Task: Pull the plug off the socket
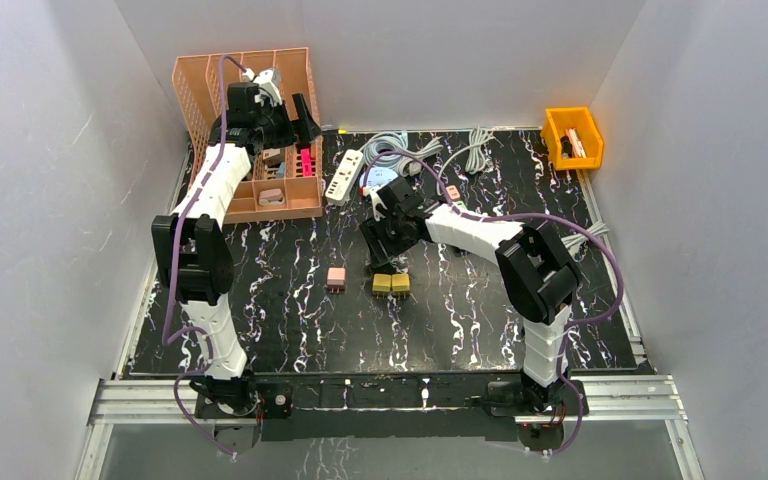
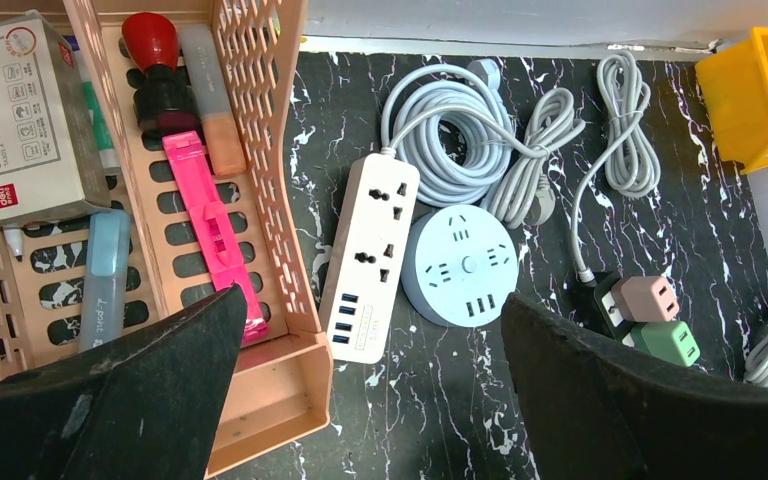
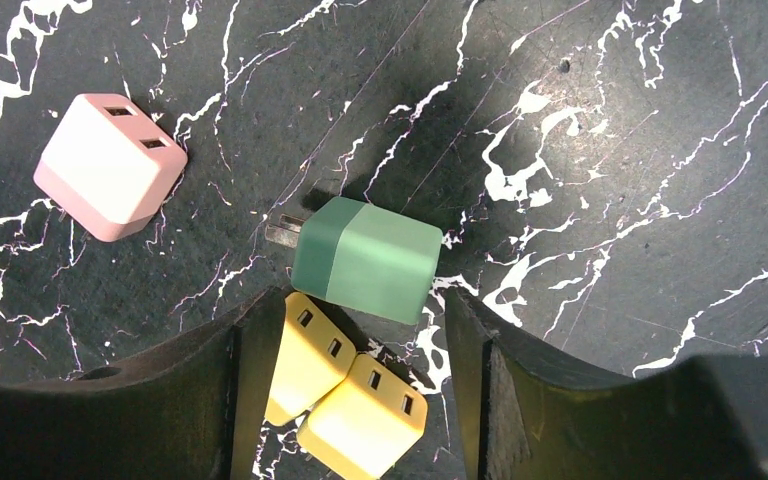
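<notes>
My right gripper point(image 3: 358, 300) is open, low over the table's middle point(image 1: 381, 252). A green plug point(image 3: 365, 258) lies on its side just past the fingertips, prongs pointing left, gripped by neither finger. Two yellow plugs point(image 3: 350, 395) lie between the fingers, also seen in the top view point(image 1: 391, 284). A pink plug point(image 3: 110, 165) lies to the left point(image 1: 336, 279). My left gripper point(image 2: 372, 300) is open and empty, high beside the basket point(image 1: 298, 122). Below it lie a white power strip point(image 2: 370, 255) and a round blue socket point(image 2: 460, 265). A black socket holds a pink plug point(image 2: 646, 297) and another green plug point(image 2: 666, 342).
An orange basket point(image 1: 200, 90) with a box, markers and a pink tool stands at the back left. Grey coiled cables point(image 2: 460, 125) lie behind the sockets. A yellow bin point(image 1: 573, 135) sits at the back right. White walls close in the table.
</notes>
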Available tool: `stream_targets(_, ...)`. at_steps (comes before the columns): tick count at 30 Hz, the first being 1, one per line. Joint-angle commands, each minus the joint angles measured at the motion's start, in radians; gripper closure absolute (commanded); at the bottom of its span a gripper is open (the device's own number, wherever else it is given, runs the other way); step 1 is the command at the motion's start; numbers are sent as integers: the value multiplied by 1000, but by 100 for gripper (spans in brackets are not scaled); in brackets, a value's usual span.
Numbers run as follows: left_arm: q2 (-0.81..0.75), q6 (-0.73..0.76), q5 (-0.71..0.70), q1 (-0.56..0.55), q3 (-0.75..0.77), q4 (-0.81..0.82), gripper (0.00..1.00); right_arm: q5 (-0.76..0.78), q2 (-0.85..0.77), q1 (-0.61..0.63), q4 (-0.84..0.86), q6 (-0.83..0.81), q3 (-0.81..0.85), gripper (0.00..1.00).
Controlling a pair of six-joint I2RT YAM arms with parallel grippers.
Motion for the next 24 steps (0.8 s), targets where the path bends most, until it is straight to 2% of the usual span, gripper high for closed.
stream_targets(1, -77, -1, 18, 6, -12, 10, 2, -2, 10, 1, 16, -10, 6, 33)
stream_targets(10, -80, -5, 20, 6, -20, 9, 2, -3, 16, 1, 18, -4, 14, 28)
stream_targets(16, -84, -1, 16, 7, -24, 8, 2, -13, 39, 3, 15, 3, 24, 29)
stream_targets(18, -86, 0, 17, 7, -24, 6, 2, -14, 48, 4, 10, 2, 27, 37)
stream_targets(24, -88, 3, 11, 7, -31, 7, 2, 5, 68, 3, -30, -5, 59, 77)
